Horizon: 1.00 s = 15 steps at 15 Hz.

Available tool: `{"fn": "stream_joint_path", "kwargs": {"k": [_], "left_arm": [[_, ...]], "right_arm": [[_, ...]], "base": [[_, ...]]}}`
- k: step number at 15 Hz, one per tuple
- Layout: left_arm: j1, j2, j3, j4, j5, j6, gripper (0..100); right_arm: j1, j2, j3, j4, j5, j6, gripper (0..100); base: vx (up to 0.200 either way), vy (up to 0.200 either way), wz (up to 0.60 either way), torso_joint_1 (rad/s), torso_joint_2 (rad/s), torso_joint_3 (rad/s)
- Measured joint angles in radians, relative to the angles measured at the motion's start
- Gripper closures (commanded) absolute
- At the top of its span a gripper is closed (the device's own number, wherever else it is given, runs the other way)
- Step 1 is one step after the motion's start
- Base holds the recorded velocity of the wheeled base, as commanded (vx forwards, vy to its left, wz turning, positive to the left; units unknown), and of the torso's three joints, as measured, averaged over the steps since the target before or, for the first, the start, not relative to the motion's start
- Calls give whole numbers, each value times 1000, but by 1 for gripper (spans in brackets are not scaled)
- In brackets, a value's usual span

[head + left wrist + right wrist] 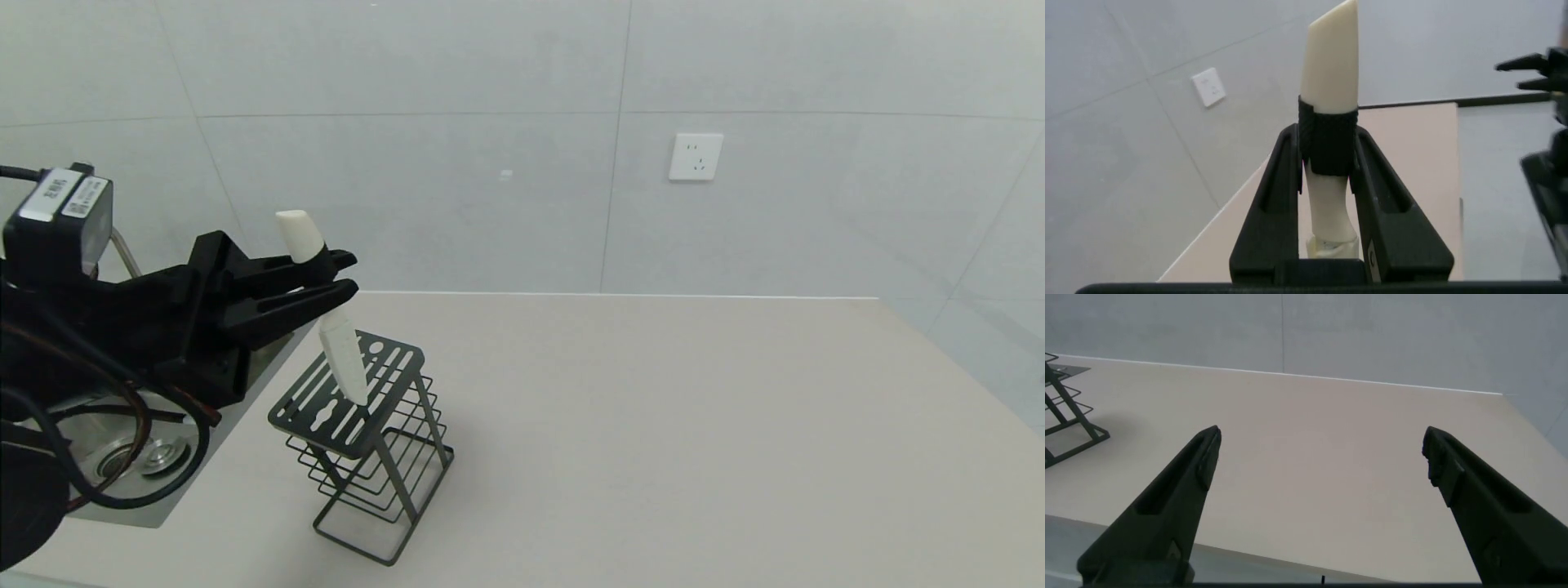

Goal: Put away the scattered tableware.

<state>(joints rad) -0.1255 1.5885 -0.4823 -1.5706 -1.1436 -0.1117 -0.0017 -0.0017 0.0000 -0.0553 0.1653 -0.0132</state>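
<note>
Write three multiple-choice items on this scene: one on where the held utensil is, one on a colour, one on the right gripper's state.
1. Where is the lower end of the white utensil held by the left gripper?
A. in a drawer
B. above the rack's slotted top
C. flat on a plate

2. What colour is the rack?
A. black
B. white
C. red

3. How do the right gripper's jaws stand?
A. shut on a fork
B. shut on nothing
C. open, empty

Key: B, its tip is above the slotted plate; A, wire and plate are both black; C, the jaws are spread wide with nothing between.
</note>
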Motion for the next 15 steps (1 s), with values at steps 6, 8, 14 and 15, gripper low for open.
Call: {"fn": "stream_joint_path", "kwargs": {"k": [6, 8, 14, 15], "left_arm": [[7, 51, -50, 0, -3, 5, 100], [4, 71, -59, 0, -4, 6, 100], [0, 136, -124, 1, -10, 8, 100], [-6, 150, -140, 1, -25, 16, 100]], "right_arm": [[0, 0, 0, -1, 0, 1, 0], [0, 0, 0, -1, 0, 1, 0], [0, 0, 0, -1, 0, 0, 0], [0, 0, 0, -1, 0, 0, 0]], "base": [[0, 0, 0, 0, 0, 0], [0, 0, 0, 0, 0, 0], [0, 0, 0, 0, 0, 0], [0, 0, 0, 0, 0, 0]]}}
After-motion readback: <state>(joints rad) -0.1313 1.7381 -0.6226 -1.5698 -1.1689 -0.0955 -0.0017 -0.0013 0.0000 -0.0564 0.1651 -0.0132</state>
